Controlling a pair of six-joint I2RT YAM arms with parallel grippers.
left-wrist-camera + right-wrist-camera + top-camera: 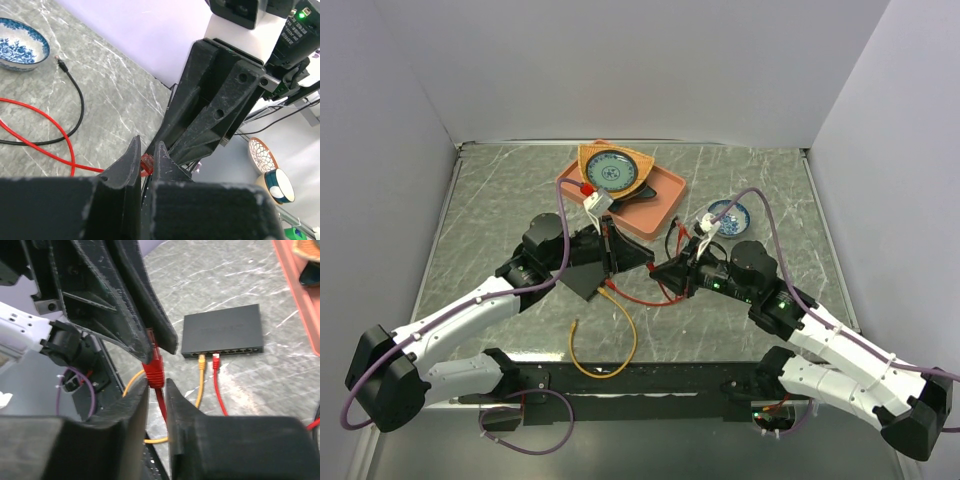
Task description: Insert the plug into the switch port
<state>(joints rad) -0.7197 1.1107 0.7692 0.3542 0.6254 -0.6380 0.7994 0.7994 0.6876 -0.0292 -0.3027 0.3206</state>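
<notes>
Grippers meet mid-table: right gripper (156, 388) closing on red plug (154, 365) boot, left gripper (147, 152) pinching its tip. Black switch (222, 327) lies flat, apart from plug; port row (235, 350) holds yellow cable (201, 377), second red cable (218, 385).

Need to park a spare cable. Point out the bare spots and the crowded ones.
Bare marble lies far left, between the wall and the orange tray, and far right, beyond the blue bowl. A smaller patch sits between the yellow cable and the right arm. The centre is crowded: left pincer and right pincer on the red plug, the switch, cables.
</notes>
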